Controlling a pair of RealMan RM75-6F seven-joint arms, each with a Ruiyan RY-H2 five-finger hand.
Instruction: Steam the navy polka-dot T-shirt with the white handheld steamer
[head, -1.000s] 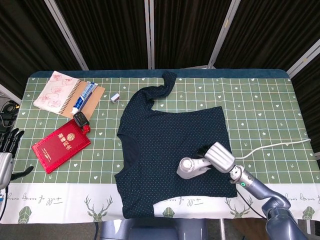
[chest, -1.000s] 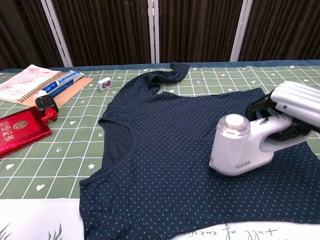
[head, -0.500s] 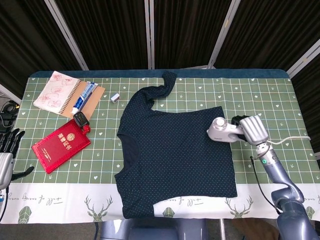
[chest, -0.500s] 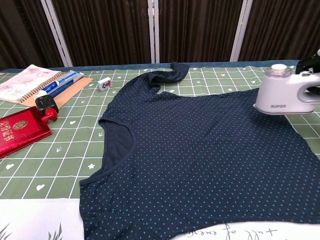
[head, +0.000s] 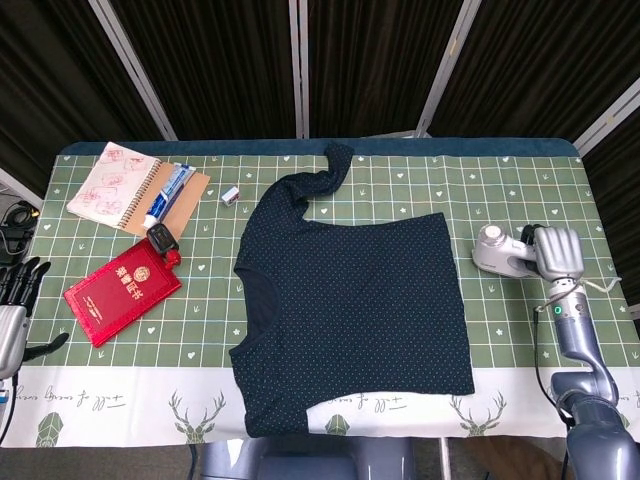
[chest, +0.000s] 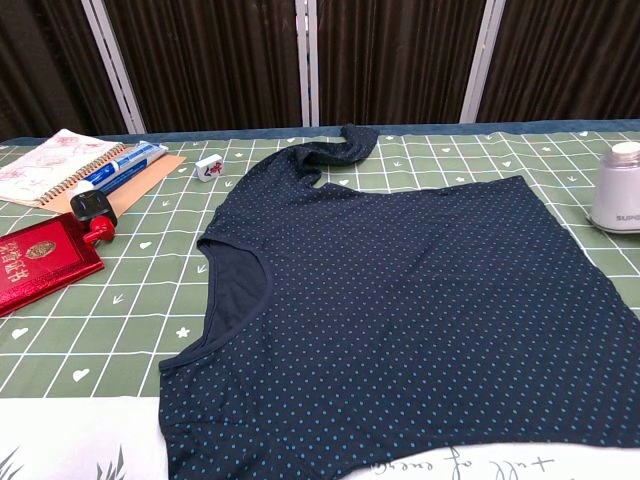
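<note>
White steamer (head: 497, 250) sits in the right hand (head: 558, 253), fingers wrapped around it, beside the navy shirt (head: 350, 315). Left hand (head: 14, 300) holds nothing, fingers apart.

The right hand (head: 558, 252) carries the white steamer (head: 497, 250) off the navy T-shirt (head: 350, 315), from its 5 o'clock corner out past its 3 o'clock edge.

T-shirt (head: 350, 310) mid-table, steamer (head: 497, 252) right, notebook (head: 112, 185) left
</note>
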